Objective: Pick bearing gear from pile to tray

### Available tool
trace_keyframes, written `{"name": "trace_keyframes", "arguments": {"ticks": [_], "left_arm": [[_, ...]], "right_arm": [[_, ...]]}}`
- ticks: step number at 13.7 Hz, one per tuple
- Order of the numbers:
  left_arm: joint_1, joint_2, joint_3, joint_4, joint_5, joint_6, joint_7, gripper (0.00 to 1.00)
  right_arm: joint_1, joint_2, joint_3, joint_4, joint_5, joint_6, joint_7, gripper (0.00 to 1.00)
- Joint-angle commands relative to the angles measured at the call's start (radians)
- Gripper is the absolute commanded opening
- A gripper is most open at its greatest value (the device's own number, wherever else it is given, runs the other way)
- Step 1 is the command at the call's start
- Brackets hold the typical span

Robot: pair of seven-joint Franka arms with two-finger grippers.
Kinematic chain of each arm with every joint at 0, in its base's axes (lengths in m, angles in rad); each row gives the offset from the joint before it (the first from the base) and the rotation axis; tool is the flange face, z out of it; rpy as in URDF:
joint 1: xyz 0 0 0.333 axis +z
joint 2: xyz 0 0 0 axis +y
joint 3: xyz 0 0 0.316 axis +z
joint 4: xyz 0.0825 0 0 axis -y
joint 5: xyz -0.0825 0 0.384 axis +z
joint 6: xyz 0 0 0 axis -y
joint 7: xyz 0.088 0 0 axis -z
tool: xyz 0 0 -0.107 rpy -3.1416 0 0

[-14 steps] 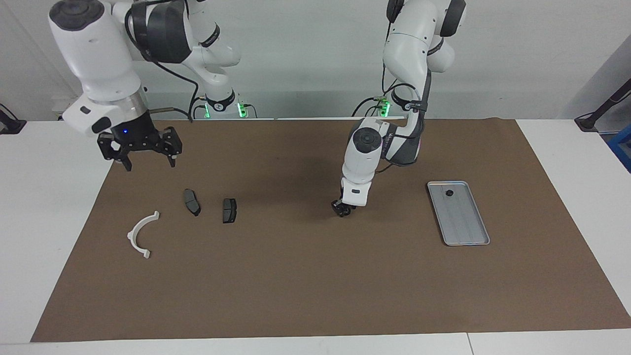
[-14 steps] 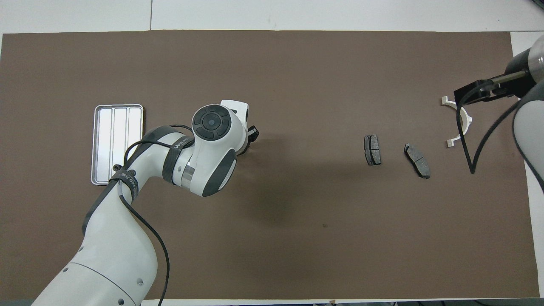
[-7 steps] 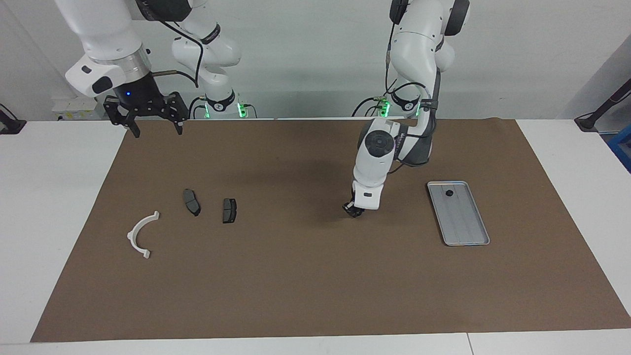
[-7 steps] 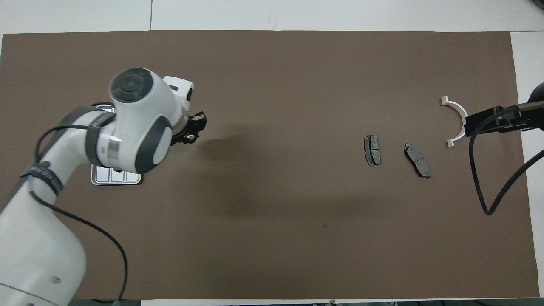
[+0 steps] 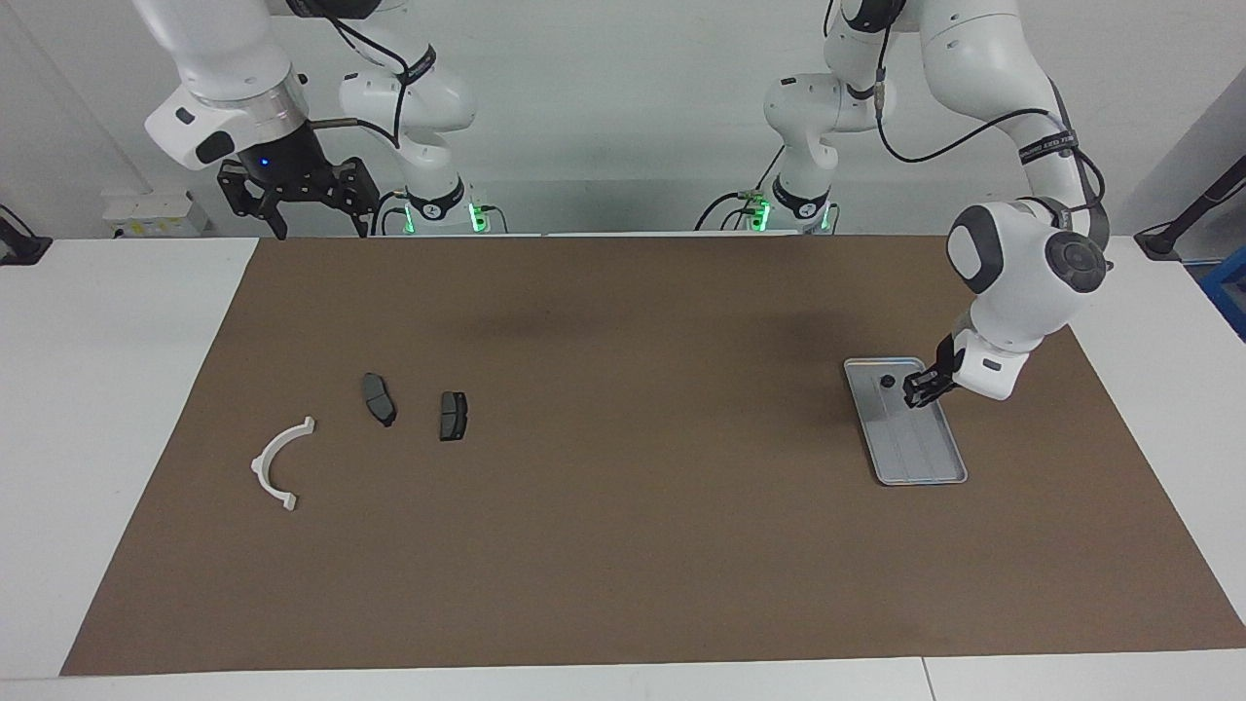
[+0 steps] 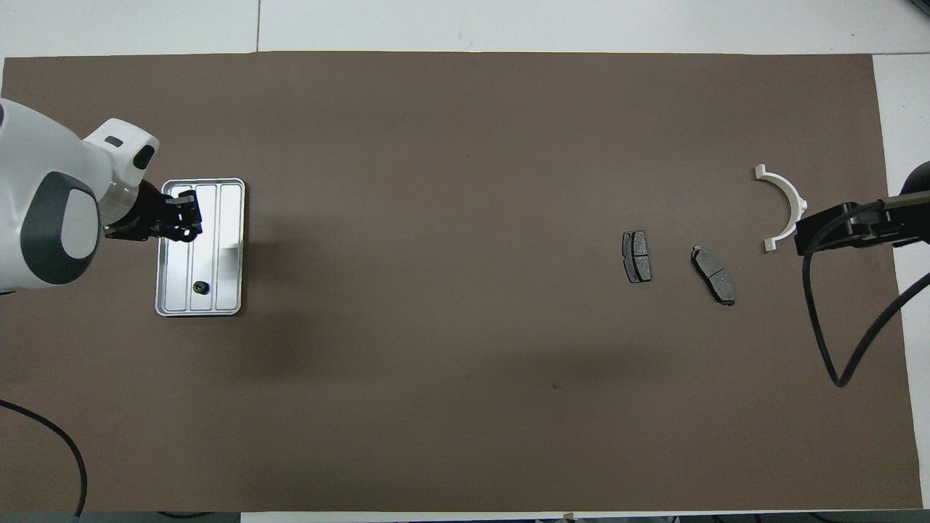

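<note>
Left claw (image 5: 919, 390) hangs over the tray (image 5: 936, 467) — clenched, seemingly on a tiny gear to drop beside another gear (image 5: 887, 382); right claw (image 5: 297, 191) waits — released.

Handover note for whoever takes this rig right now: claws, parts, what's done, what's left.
Left claw: over the tray, closed; whether it grips a small part cannot be seen.
Right claw: open, raised over the table edge at the right arm's end, waiting.
Tray: one small black round piece lies in it, at the end nearer the robots.
Pile: white arc bracket and two brake pads on the mat.
Done: one piece in the tray.
Left: release anything held, then check for more.
</note>
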Motion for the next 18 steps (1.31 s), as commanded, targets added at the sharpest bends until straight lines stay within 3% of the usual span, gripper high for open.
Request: {"name": "trace_keyframes", "arguments": {"ticks": [1, 8, 15, 16, 17, 18], "left_arm": [[-0.009, 0.006, -0.014, -0.067, 0.009, 0.122, -0.005, 0.05], [-0.018, 0.058, -0.012, -0.08, 0.009, 0.217, -0.007, 0.05], [-0.02, 0.053, -0.012, -0.124, 0.011, 0.257, 0.002, 0.09], [-0.02, 0.053, -0.012, -0.124, 0.011, 0.257, 0.004, 0.25], [-0.02, 0.053, -0.012, -0.121, 0.011, 0.254, 0.004, 0.81], [-0.02, 0.052, -0.012, -0.112, 0.011, 0.24, 0.004, 1.0]], "right_arm": [[0.003, -0.047, -0.011, -0.108, 0.029, 0.082, 0.017, 1.0], [0.003, -0.058, -0.011, -0.105, 0.029, 0.075, 0.015, 1.0], [-0.002, -0.058, -0.011, -0.103, 0.029, 0.079, 0.018, 1.0], [0.0, -0.056, -0.01, -0.103, 0.034, 0.081, 0.02, 1.0], [0.0, -0.056, -0.011, -0.103, 0.059, 0.082, 0.037, 1.0], [-0.003, -0.056, -0.011, -0.102, 0.083, 0.084, 0.061, 1.0]]}}
